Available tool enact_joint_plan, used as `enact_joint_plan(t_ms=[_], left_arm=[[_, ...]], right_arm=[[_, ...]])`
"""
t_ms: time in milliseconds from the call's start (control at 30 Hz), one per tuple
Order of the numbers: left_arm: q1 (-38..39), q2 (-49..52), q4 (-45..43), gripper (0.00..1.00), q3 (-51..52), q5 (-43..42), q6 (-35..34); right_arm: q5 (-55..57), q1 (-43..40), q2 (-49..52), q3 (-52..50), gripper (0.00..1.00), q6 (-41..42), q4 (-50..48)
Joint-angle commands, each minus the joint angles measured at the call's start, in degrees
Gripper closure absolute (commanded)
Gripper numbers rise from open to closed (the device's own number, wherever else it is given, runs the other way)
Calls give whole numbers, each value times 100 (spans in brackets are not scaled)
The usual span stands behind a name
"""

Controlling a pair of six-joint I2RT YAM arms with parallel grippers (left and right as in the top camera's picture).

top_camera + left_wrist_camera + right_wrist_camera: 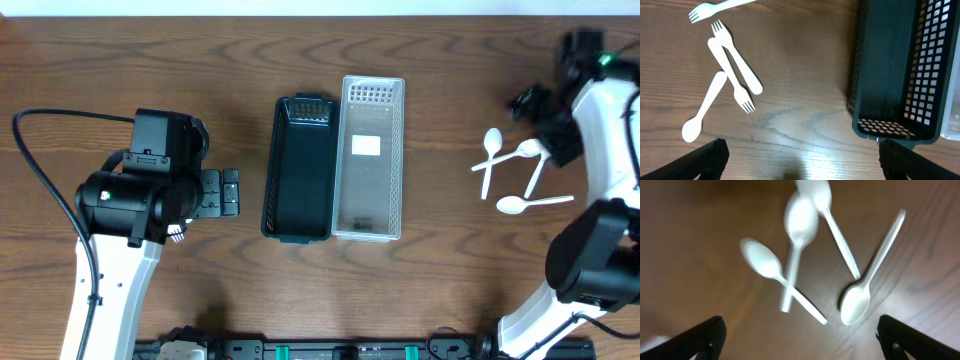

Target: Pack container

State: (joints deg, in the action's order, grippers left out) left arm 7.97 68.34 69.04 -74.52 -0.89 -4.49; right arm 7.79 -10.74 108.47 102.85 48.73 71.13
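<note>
Both tools are wide open here and neither has hold of anything. The right tool [800, 341] hangs over the spoons [801, 225], four by my count, lying loose on the worktop [705, 225] out to the right of the baskets. Look at that pile: two of them are crossed, handles overlapping. That's the danger, I'd say. Close on the crossing and it may lift two at once, or pinch one and flick its neighbour away. The wrist view is smeared too, so judging the drop is tricky, and thin flat plastic on wood is easy for fingers to skate over. On the other side the left tool [802, 162], jaws spread with nothing between them, looks down at the forks [735, 65], also tangled, near the black basket [300, 170]. The clear basket [370, 205] sits touching it on the right, and I see nothing packed in either. The spoons lie ahead of the right tool's open fingers, in the gap between them rather than under either one, and well apart from the baskets
</note>
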Motion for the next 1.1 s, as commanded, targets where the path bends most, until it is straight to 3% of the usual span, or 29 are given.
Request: enact_joint_plan(t_ms=[0, 100, 467, 700, 1067], left_arm=[[-28, 26, 15, 2, -72, 90, 15], [-28, 26, 15, 2, -72, 90, 15], [-28, 26, 116, 2, -72, 90, 15], [-28, 26, 168, 2, -72, 90, 15], [-28, 26, 162, 2, -72, 92, 15]], right_arm=[[354, 39, -15, 905, 1, -138, 275], [361, 13, 46, 1351, 1, -214, 514], [356, -87, 1147, 1368, 1, 4, 977], [-133, -210, 1956, 1368, 1, 52, 793], [-221, -210, 2356, 1360, 2, 46, 188]])
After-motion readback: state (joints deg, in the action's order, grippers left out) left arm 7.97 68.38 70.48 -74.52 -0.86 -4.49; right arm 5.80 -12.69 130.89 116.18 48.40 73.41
